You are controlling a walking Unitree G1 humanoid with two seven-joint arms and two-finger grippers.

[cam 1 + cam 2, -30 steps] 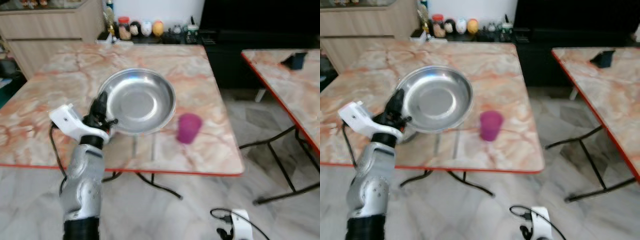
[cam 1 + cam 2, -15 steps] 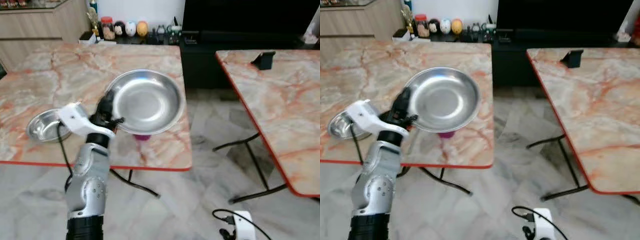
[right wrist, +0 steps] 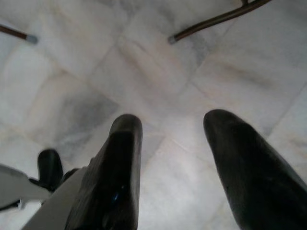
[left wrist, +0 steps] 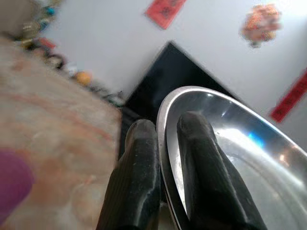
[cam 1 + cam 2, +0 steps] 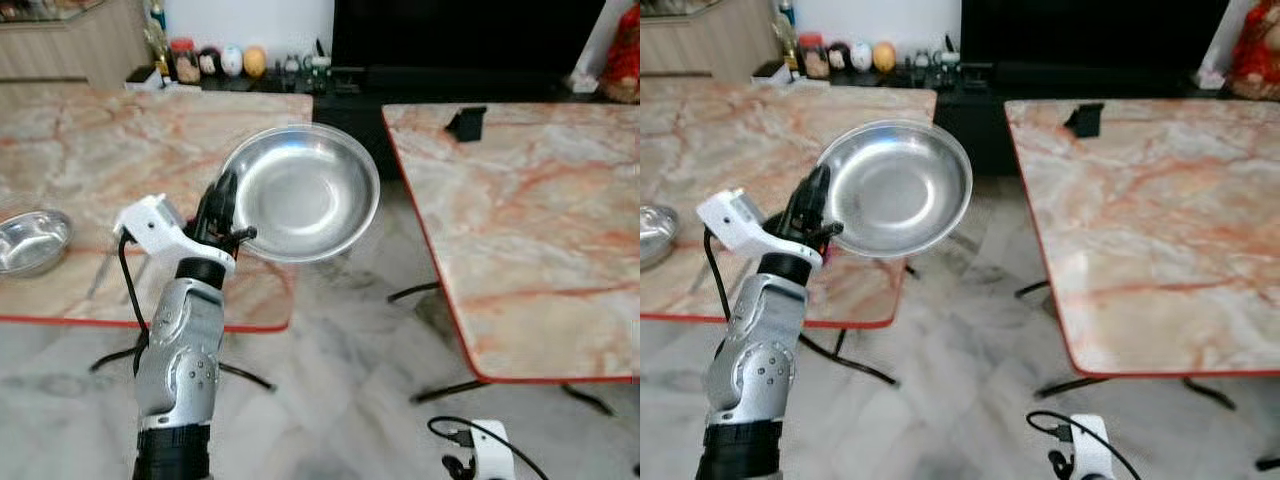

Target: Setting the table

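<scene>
- This is a room in a home, probably a living and dining room.
- Two folding desks with marble pattern and red edge stand here: the left desk (image 5: 120, 170) and the right desk (image 5: 520, 220).
- The floor (image 5: 340, 400) has pale marble tiles.
- A dark cabinet (image 5: 460, 40) stands at the wall, with jars and small figures (image 5: 210, 62) on top of it.
- A red paper decoration (image 4: 165, 10) hangs on the white wall.

Dark cabinet (image 5: 470, 45), marble floor (image 5: 340, 400)

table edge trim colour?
Red-orange, along the marble-patterned table top's rim. Clearest in the right eye view.
</scene>
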